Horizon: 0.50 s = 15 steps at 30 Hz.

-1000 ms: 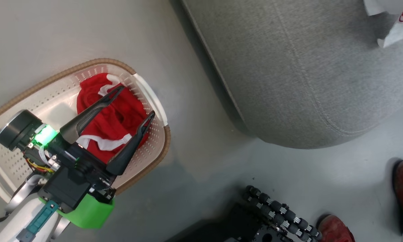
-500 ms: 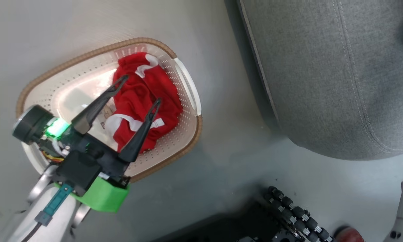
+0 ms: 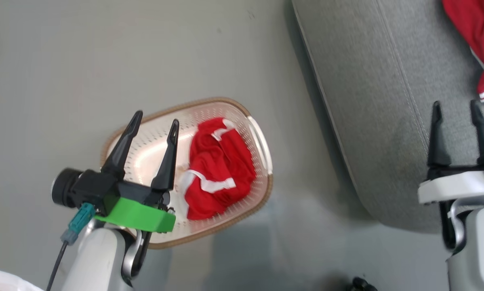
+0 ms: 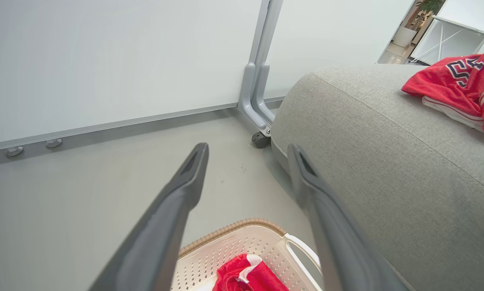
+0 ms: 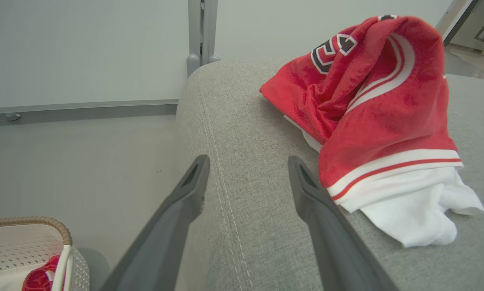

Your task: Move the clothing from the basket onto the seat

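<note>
A crumpled red jersey (image 3: 217, 169) with white trim lies in the cream basket (image 3: 145, 145) on the floor, also low in the left wrist view as clothing (image 4: 248, 277). My left gripper (image 3: 155, 121) hovers open above the basket's left half, beside that jersey, nothing between its fingers. On the grey seat (image 3: 371, 93) a second red and white jersey (image 5: 371, 105) lies heaped, seen at the head view's top right as clothing (image 3: 478, 36). My right gripper (image 3: 456, 107) stands open over the seat, just short of that heap, apart from it.
A white wall panel on a grey castored post (image 4: 258, 101) stands behind the seat. Grey floor (image 3: 84, 60) stretches left of the basket. The basket's rim and handle (image 5: 64, 258) show low left in the right wrist view.
The head camera has swung, so the whole picture shifted. The right gripper, empty and open, has come into view over the seat. The left gripper now stands left of the basket's jersey instead of over it.
</note>
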Available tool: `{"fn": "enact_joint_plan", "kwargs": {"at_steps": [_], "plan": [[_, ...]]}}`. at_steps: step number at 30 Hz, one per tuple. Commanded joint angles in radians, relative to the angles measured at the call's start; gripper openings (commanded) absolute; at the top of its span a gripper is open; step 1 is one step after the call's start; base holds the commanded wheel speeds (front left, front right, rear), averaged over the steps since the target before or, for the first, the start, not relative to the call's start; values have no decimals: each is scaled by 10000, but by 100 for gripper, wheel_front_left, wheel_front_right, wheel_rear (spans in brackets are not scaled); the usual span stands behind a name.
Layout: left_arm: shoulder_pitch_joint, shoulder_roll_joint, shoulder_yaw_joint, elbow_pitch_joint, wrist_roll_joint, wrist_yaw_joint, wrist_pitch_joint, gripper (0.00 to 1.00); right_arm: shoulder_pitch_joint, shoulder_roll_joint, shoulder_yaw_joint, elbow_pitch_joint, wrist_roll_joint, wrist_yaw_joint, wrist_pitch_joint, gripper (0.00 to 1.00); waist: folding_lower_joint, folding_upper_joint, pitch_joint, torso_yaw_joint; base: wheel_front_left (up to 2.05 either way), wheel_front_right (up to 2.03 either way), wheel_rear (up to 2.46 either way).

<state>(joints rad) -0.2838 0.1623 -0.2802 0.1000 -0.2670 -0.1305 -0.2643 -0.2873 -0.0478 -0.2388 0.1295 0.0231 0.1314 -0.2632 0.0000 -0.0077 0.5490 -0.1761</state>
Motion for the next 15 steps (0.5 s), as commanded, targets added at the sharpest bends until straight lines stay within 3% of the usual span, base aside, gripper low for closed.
{"fn": "enact_joint_plan", "kwargs": {"at_steps": [1, 8, 15], "plan": [[319, -231, 213, 168, -123, 2, -2, 100, 320, -41, 346, -48, 19, -14, -25, 100, 0, 77, -2009, 1679, 0, 0, 0], [1414, -821, 1453, 589, 59, -1, -1, 100, 1163, -51, 1805, -175, 166, -14, -25, 100, 0, 77, -3389, 2181, 0, 0, 0], [2622, -1054, 2382, 53, 485, -3, -2, 100, 2139, -55, 2382, -802, 377, -14, -25, 100, 0, 77, -4630, 2243, 0, 0, 0]]}}
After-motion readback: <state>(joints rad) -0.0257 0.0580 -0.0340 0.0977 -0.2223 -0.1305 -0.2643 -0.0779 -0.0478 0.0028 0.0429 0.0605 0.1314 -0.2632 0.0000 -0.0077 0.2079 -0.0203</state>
